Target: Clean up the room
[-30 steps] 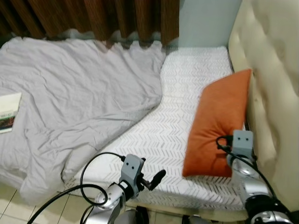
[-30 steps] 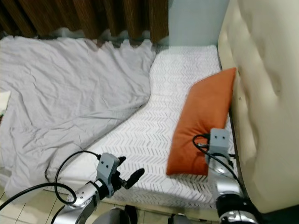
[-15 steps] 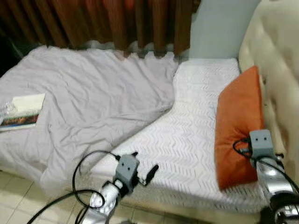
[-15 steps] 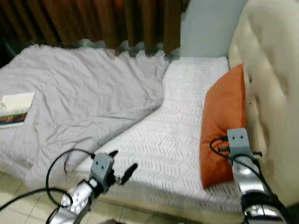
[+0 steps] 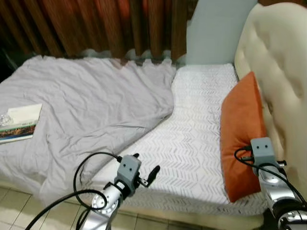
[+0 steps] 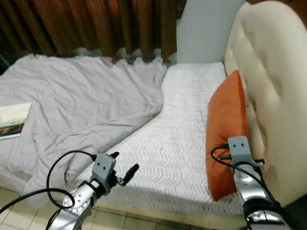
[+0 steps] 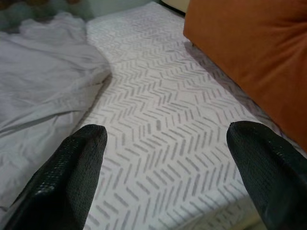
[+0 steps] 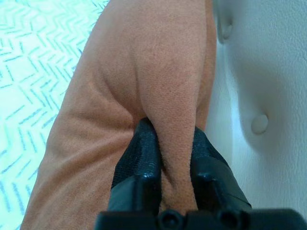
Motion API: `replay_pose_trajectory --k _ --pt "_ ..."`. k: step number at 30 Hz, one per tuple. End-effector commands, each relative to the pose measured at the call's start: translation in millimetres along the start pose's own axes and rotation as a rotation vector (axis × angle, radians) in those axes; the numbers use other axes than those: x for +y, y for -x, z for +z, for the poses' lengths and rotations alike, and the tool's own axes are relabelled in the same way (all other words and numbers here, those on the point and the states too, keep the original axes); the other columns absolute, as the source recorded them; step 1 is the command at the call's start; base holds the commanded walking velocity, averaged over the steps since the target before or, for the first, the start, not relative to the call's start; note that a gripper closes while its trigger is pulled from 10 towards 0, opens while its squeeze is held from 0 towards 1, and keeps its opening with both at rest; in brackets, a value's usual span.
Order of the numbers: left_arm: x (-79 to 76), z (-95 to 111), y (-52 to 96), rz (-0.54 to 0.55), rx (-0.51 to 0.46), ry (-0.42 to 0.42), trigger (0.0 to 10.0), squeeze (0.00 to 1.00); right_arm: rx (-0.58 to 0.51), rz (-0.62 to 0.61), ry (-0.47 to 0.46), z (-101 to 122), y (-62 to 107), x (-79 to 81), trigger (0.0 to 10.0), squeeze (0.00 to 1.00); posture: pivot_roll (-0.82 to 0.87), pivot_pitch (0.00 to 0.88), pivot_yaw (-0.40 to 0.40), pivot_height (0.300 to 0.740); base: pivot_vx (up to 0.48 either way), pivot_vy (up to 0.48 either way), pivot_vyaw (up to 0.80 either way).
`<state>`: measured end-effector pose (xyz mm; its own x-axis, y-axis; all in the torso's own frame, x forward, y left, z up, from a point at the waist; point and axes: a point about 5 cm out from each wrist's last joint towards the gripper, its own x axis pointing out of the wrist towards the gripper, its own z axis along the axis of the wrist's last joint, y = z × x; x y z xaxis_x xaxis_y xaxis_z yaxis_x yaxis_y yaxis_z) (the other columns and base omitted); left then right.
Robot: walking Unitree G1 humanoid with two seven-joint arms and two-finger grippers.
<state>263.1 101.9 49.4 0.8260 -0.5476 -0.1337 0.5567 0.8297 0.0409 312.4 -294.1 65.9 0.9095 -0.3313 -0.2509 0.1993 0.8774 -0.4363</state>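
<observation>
Pinching: my right gripper (image 8: pixel 168 148) is pressed onto a fold of the orange pillow (image 5: pixel 242 129), the cloth bunched between both fingers (image 8: pixel 144 158).
Pillow: right side of the head frames, standing on its long edge, leaning against the cream tufted headboard (image 5: pixel 276 62), its lower corner near the bed's front edge.
Left gripper (image 7: pixel 165 158): lower left-centre of the head frames, at the front edge of the mattress, fingers spread wide, nothing between them, pointing across the sheet.
Sheet (image 5: pixel 196 139): white with grey chevrons, bare in the middle of the frame.
Blanket (image 5: pixel 86 105): grey, crumpled, covering the left half of the bed.
Book (image 5: pixel 19 123): far left edge of the frame, lying flat on the blanket.
Curtain (image 5: pixel 96 24): brown, along the top.
Floor (image 5: pixel 14 211): pale tiles, lower left corner.
</observation>
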Motion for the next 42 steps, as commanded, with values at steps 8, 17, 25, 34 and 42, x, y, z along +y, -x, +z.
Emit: replay_pose_trajectory --k 8,17,25,34,42 --pt "-5.7 -5 -0.5 -0.056 0.017 0.032 10.0 0.00 -0.114 -0.018 0.026 29 -7.9 -3.2 0.0 0.00 -0.12 0.128 0.052 0.740 0.315 -0.357 0.00" --pt "-5.1 -6 7.9 -0.059 0.017 0.008 10.0 0.00 -0.127 -0.004 0.085 31 -8.1 6.2 0.0 0.00 -0.10 0.196 0.057 0.740 0.221 -0.071 0.00" --pt "2.3 -9 20.0 -0.061 0.046 -0.002 10.0 0.00 -0.113 -0.083 0.213 35 -11.3 0.2 0.0 0.00 -0.07 0.251 0.068 0.740 0.000 0.000 0.00" --pt "2.4 -7 23.5 -0.059 0.046 0.002 10.0 0.00 -0.072 -0.149 0.266 32 -13.0 -25.0 0.0 0.00 -0.06 0.258 0.067 0.740 0.000 0.000 0.00" --pt "-6.0 -11 27.1 -0.073 0.059 0.024 10.0 0.00 -0.039 -0.095 0.253 35 -16.1 -28.8 10.0 1.00 -0.06 0.267 0.065 0.740 0.000 0.000 0.00"
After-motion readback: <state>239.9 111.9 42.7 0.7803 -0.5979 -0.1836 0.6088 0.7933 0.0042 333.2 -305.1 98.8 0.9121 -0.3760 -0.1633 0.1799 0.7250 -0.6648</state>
